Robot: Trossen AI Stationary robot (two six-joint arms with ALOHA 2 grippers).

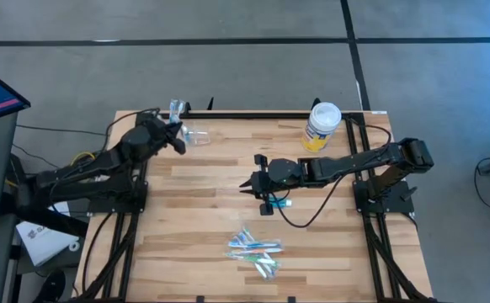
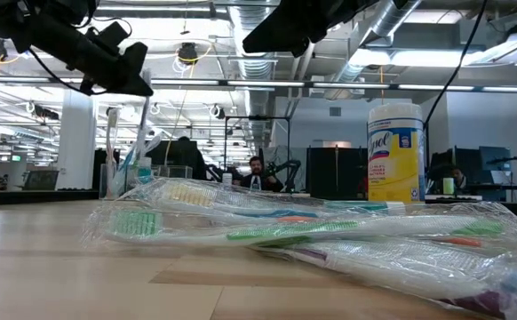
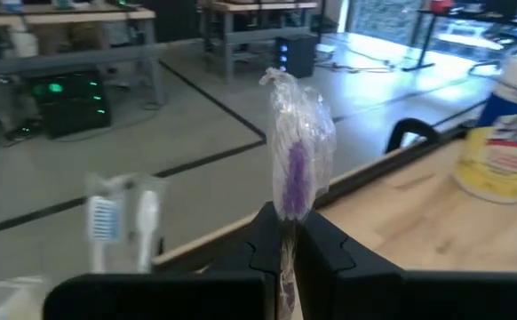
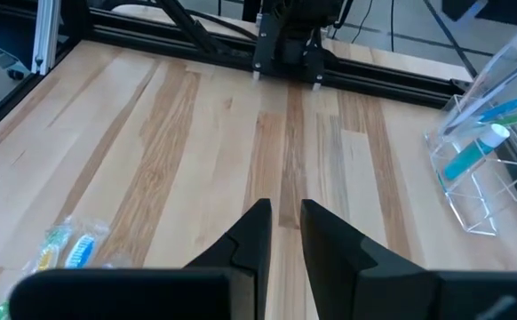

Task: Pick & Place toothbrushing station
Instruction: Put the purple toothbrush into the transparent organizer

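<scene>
Left end effector clamping wrapped toothbrush at table's far edge, right end effector slightly parted mid-table

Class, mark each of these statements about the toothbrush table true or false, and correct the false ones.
1. The left gripper is shut on a wrapped toothbrush. True.
2. The wipes canister lies tipped on its side. False: it stands upright.
3. The pile of wrapped toothbrushes lies at the table's near edge. True.
4. The right gripper grips the pile. False: it is over bare wood in mid-table.
</scene>
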